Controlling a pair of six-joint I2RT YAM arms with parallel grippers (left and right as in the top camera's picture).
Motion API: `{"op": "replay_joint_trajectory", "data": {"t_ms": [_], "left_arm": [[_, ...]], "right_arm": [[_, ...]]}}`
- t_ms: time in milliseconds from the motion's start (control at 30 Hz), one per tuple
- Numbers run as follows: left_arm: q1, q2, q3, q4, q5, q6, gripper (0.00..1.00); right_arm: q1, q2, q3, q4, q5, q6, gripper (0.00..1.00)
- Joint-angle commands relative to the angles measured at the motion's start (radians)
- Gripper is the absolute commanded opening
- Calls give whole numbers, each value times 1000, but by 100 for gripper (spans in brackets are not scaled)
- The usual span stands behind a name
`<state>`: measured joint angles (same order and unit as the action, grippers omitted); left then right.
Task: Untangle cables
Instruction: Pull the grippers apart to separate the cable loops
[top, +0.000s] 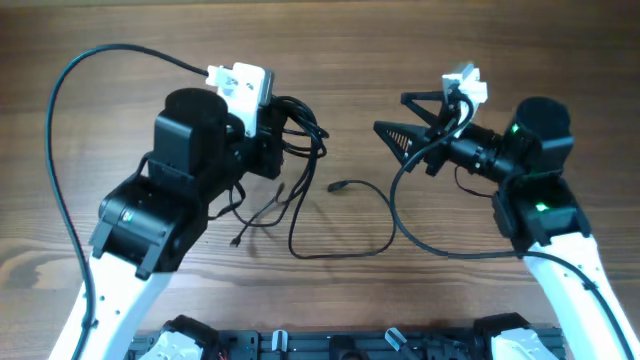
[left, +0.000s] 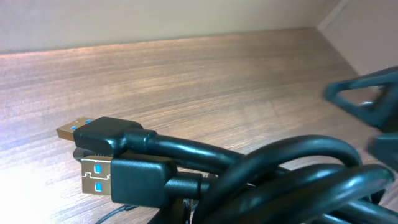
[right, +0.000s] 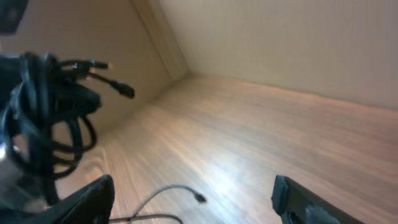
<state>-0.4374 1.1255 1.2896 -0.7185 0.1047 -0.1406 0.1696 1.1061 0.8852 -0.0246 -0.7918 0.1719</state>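
A bundle of black cables (top: 300, 128) hangs at my left gripper (top: 272, 150), whose fingers are hidden under the wrist. In the left wrist view the bundle (left: 261, 174) fills the lower right of the frame, with two USB plugs (left: 102, 175) sticking out left, above the wood. The right wrist view shows the bundle (right: 46, 112) lifted off the table. One loose thin cable (top: 372, 245) lies on the table in a loop, with its plug end (top: 336, 185) between the arms; it also shows in the right wrist view (right: 186, 190). My right gripper (top: 390, 112) (right: 189, 208) is open and empty, right of the bundle.
Thin cable ends (top: 255, 215) trail onto the wooden table (top: 480, 40) below the left gripper. Thicker black camera cables (top: 60, 90) (top: 440, 248) run from the left wrist and the right wrist. The right gripper shows at the left wrist view's right edge (left: 367, 102).
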Motion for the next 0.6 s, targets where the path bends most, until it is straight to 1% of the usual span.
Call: {"op": "replay_joint_trajectory", "data": {"t_ms": [0,100,167,200,233,267,333,433,467,567], "left_arm": [[-3,19,12,13,-24,-30,4],[-3,23,12,32,-19,-60,4],[-3,23,12,57,1,-75,4],[-3,23,12,65,19,-77,4],[-3,23,12,72,43,-77,4],[-3,23,12,77,82,-76,4],[-3,24,12,89,173,-76,4],[-13,27,12,78,190,-64,4],[-32,27,12,74,211,-33,4],[-66,27,12,76,212,-23,4]], "right_arm": [[2,-48,101,-117,35,-212,78],[23,-84,170,-224,74,-323,79],[53,-109,204,-276,113,-381,87],[77,-122,220,-308,133,-409,94],[101,-130,235,-340,151,-430,97],[139,-138,254,-390,184,-460,98],[224,-145,279,-463,301,-484,97],[354,-149,281,-489,502,-488,98],[435,-147,281,-502,628,-513,98],[546,-139,281,-515,869,-512,97]]}}
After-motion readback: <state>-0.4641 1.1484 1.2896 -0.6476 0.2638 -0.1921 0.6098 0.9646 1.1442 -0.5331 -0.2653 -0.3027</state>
